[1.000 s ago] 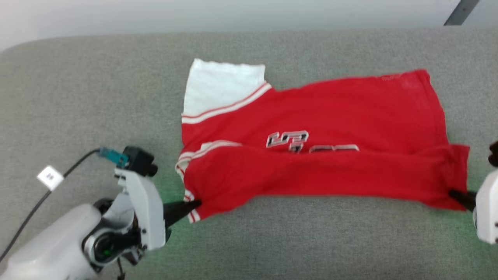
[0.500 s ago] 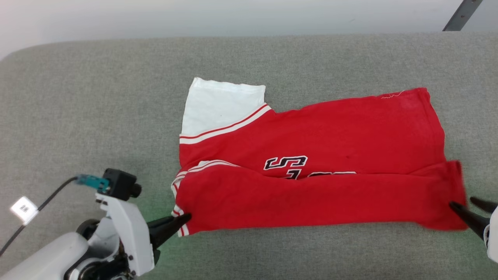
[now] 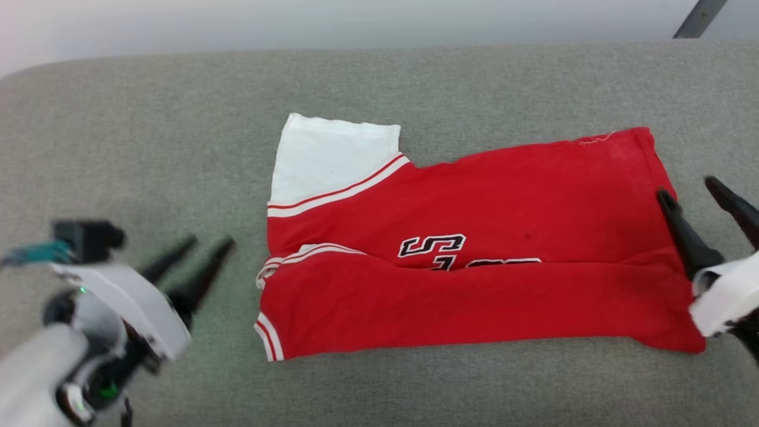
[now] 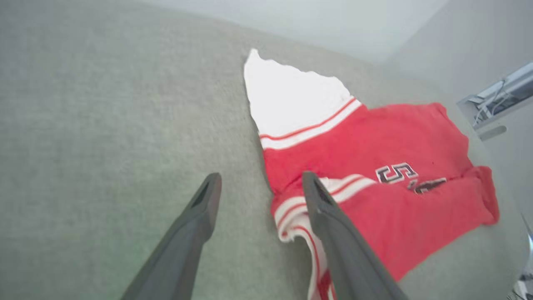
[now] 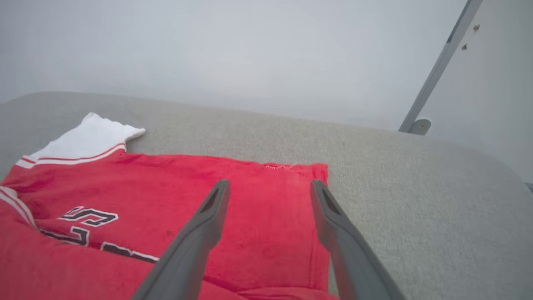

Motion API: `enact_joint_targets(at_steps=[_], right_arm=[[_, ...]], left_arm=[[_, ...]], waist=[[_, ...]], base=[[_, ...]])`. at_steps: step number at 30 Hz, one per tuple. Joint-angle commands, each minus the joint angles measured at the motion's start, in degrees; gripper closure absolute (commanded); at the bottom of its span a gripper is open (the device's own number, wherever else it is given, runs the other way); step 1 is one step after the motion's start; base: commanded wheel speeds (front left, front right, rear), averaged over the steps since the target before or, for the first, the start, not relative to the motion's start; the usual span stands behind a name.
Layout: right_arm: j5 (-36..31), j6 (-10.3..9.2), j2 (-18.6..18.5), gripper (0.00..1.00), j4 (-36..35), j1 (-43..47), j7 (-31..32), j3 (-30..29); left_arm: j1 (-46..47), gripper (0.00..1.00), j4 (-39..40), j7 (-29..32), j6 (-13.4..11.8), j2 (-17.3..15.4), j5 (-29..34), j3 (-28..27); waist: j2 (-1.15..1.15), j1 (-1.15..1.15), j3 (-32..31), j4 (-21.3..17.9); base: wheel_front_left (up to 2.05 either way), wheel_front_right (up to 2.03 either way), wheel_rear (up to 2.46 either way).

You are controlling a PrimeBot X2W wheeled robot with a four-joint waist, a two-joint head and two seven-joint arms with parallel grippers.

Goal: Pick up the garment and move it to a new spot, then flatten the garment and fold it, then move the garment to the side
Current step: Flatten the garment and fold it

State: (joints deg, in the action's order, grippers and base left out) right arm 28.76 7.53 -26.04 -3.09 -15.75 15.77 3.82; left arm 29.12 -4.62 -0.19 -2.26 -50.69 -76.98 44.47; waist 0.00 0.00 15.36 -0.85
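While left claw [image 3: 210,241] and right claw [image 3: 686,187] gape, garment [image 3: 474,296] lies folded.

Grey woven-fabric surface [image 3: 136,130], far-left corner rounded, carries one item: red jersey garment [image 3: 533,196], lying flat near middle. Near long edge folded up over front; plain red band [image 3: 474,308] covers lower part of black-white lettering [image 3: 431,245]. White short sleeve [image 3: 332,157] with red-white striped trim spread flat at far-left end. Hem end toward right. Whole cloth rests on fabric, well inside edges.
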Motion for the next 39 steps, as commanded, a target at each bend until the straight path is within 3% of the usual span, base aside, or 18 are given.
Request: enact_joint_targets(at_steps=[1, 7, 11, 13, 19, 26, 33, 34, 35, 36, 37, 39], right_arm=[[-0.96, -0.09, 0.91, 0.0, 1.05, -1.23, -3.29, 1.07], [-4.48, -0.09, 5.56, 0.0, 5.66, -5.04, -15.99, 1.99], [-5.86, -0.09, 7.84, 0.0, 6.73, -5.65, -19.68, 2.07], [-6.33, -0.09, 9.49, 0.0, 6.62, -5.47, -21.64, 1.95], [-6.31, -0.09, 11.51, 0.0, 5.01, -3.3, -22.69, 0.91], [-6.82, -0.09, 12.61, 0.0, 2.47, -0.59, -21.49, -0.08], [-6.26, -0.09, 12.09, 0.0, 1.08, -0.54, -20.2, -0.57], [-6.34, -0.09, 11.92, 0.0, 0.9, -0.93, -20.01, -0.45], [-6.47, -0.09, 11.66, 0.0, 0.78, -1.34, -19.74, -0.11], [-6.38, -0.09, 11.43, 0.0, 0.73, -1.8, -19.3, 0.32], [-6.55, -0.09, 10.94, 0.0, 0.75, -2.42, -18.7, 1.09], [-6.97, -0.09, 9.55, 0.0, 0.74, -4.59, -17.1, 3.03]], left_arm=[[1.82, 0.0, -1.98, -1.68, 0.35, 0.88, 1.04, -0.98], [10.79, 0.0, -12.31, -6.37, 1.65, 4.82, 5.31, -3.16], [15.92, 0.0, -18.04, -6.84, 2.79, 6.37, 7.32, -3.42], [20.73, 0.0, -23.75, -4.98, 4.53, 6.78, 9.25, -2.4], [29.46, 0.0, -34.76, 5.99, 7.44, 6.81, 11.22, 1.09], [34.45, 0.0, -41.95, 29.83, 9.3, 7.35, 6.63, 5.26], [35.68, 0.0, -43.18, 36.49, 9.7, 8.11, 5.54, 7.05], [35.7, 0.33, -43.22, 36.44, 9.76, 8.36, 5.67, 7.29], [35.63, 0.53, -43.36, 36.82, 9.82, 8.71, 5.25, 7.4], [35.62, 0.67, -43.27, 37.37, 9.87, 9.09, 4.73, 7.52], [35.54, 1.0, -42.9, 37.68, 9.91, 9.52, 4.35, 7.63], [35.82, 1.0, -41.81, 37.72, 9.94, 9.95, 4.05, 7.96]], waist=[[0.0, 0.0, 0.69, -0.98], [0.0, 0.0, 2.7, -4.74], [0.0, 0.0, 3.76, -7.23], [0.0, 0.0, 4.9, -9.93], [0.0, 0.0, 6.78, -14.19], [0.0, 0.0, 7.58, -16.44], [0.0, 0.0, 8.38, -16.75], [0.0, 0.0, 8.49, -16.71], [0.0, 0.0, 8.65, -16.62], [0.0, 0.0, 8.87, -16.48], [0.0, 0.0, 9.03, -16.34], [0.0, 0.0, 9.37, -15.84]], base=[[0.0, 0.0, 0.0], [0.0, 0.0, 0.0], [0.0, 0.0, 0.0], [0.0, 0.0, 0.0], [0.0, 0.0, 0.0], [0.0, 0.0, 0.0], [0.0, 0.0, 0.0], [0.0, 0.0, 0.0], [0.0, 0.0, 0.0], [0.0, 0.0, 0.0], [0.0, 0.0, 0.0], [0.0, 0.0, 0.0]])
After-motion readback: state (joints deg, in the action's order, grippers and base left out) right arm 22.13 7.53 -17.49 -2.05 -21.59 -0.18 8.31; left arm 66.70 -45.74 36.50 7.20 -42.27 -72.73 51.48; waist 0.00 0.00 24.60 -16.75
